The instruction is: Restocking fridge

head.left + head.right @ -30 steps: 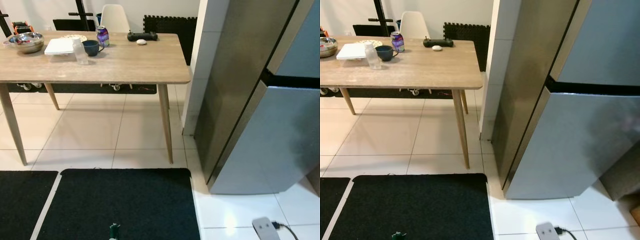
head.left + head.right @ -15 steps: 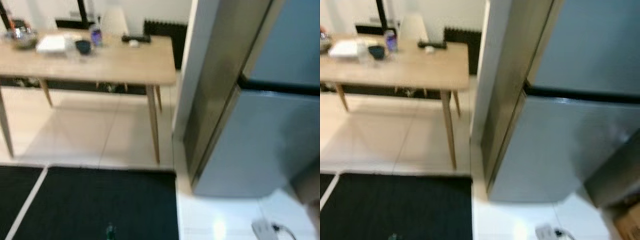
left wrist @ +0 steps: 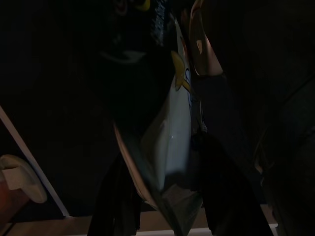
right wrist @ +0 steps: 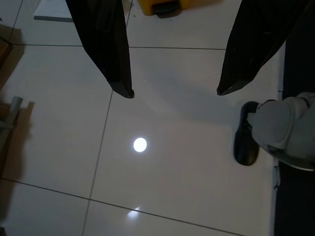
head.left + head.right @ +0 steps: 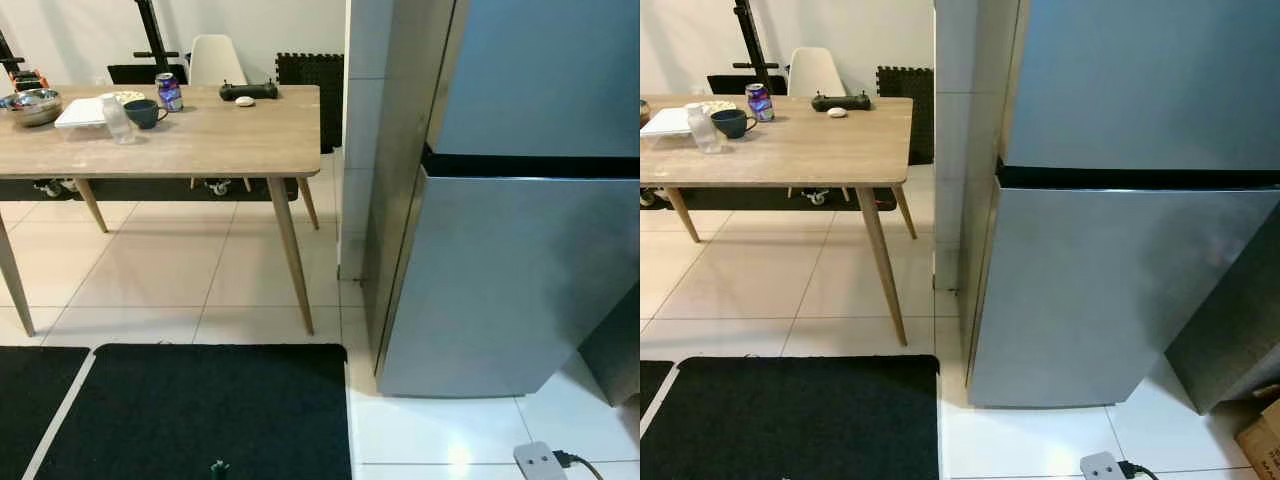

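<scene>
A tall silver fridge (image 5: 500, 260) stands at the right with both doors closed, a dark seam between the upper and lower door. In the dark left wrist view, my left gripper (image 3: 167, 167) is shut on a crinkly snack packet (image 3: 174, 128), white with yellow and dark print, which hangs between the two fingers. My right gripper (image 4: 174, 92) is open with nothing between its fingers, held above pale floor tiles. A purple drinks can (image 5: 169, 92) stands on the wooden table (image 5: 220, 145) to the left of the fridge.
The table also carries a dark cup (image 5: 145, 113), a clear bottle (image 5: 117, 119), a metal bowl (image 5: 35, 106), a white box (image 5: 85, 112) and a black controller (image 5: 249, 91). Black mats (image 5: 200, 410) cover the near floor. A power strip (image 5: 540, 462) lies before the fridge. A grey foot (image 4: 280, 130) is beside my right gripper.
The whole picture has swung to the right: the fridge now faces me more squarely and nearer the middle, and the table sits further left. The blur of half a second ago is gone.
</scene>
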Controlling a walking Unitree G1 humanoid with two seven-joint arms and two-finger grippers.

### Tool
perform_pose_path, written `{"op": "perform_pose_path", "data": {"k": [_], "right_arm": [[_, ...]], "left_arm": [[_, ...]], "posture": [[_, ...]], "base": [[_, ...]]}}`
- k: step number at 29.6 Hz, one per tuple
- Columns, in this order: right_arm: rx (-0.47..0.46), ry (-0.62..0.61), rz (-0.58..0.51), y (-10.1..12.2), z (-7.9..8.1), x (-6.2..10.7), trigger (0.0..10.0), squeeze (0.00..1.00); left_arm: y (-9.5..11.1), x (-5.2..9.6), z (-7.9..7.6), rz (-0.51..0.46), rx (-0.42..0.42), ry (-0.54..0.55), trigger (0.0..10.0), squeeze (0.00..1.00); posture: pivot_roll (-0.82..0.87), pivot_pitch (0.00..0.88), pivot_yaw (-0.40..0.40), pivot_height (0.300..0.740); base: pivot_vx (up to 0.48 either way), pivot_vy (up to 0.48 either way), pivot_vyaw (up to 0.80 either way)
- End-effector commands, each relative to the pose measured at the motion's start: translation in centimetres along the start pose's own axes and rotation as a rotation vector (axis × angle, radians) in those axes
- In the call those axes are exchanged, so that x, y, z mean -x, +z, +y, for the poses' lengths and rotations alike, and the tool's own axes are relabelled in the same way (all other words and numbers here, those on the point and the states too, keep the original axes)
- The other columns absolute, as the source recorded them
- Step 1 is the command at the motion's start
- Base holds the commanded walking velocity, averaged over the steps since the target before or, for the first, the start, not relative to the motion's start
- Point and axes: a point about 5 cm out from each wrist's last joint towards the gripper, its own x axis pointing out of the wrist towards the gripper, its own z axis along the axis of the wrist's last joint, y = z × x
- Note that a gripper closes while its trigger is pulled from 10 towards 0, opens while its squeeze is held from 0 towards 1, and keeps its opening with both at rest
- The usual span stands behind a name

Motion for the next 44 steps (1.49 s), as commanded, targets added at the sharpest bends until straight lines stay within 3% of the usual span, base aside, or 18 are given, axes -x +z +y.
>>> {"op": "perform_pose_path", "data": {"k": [1, 44], "right_arm": [[0.000, -0.002, -0.002, 0.07, -0.06, 0.00, 10.0, 0.00], [0.002, 0.010, 0.009, -0.46, 0.31, 0.02, 10.0, 0.00]], "left_arm": [[4.73, -0.02, -1.01, -0.183, 0.021, -0.055, 10.0, 0.00], [4.99, 0.00, -0.96, -0.190, -0.008, -0.051, 10.0, 0.00]], "posture": [[-0.09, 0.000, -0.042, 0.740], [-0.09, 0.000, -0.035, 0.740]], "base": [[0.266, 0.000, 0.00], [0.338, 0.000, 0.00]]}}
